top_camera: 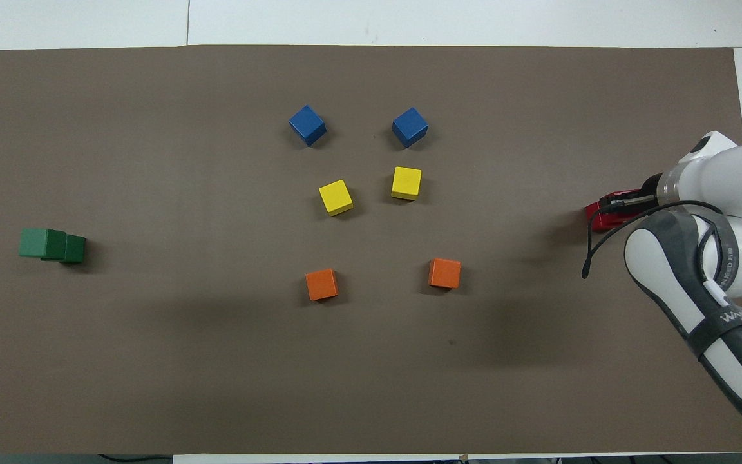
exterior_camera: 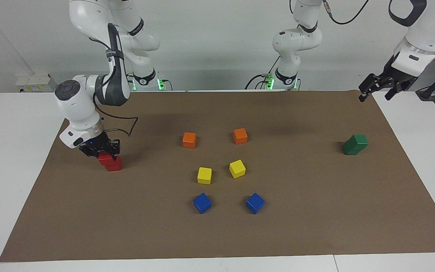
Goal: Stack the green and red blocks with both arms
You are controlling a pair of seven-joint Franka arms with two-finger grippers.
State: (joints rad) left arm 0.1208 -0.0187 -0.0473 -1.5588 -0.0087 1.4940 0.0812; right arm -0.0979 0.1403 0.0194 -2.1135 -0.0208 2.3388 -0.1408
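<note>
Two red blocks [exterior_camera: 113, 164] stand stacked near the right arm's end of the mat, the upper one [exterior_camera: 105, 158] sitting a little off-centre on the lower. My right gripper [exterior_camera: 102, 152] is down on the stack with its fingers closed around the upper red block; the overhead view shows it over the red blocks [top_camera: 599, 216]. Two green blocks [exterior_camera: 355, 144] stand stacked and skewed near the left arm's end, and they also show in the overhead view [top_camera: 52, 245]. My left gripper [exterior_camera: 376, 93] is open and empty, raised over the mat's corner, apart from the green stack.
On the middle of the brown mat [exterior_camera: 315, 211] lie two orange cubes [exterior_camera: 189, 140] [exterior_camera: 240, 136], two yellow cubes [exterior_camera: 204, 175] [exterior_camera: 237, 169] and two blue cubes [exterior_camera: 202, 203] [exterior_camera: 255, 203], farther from the robots in that order.
</note>
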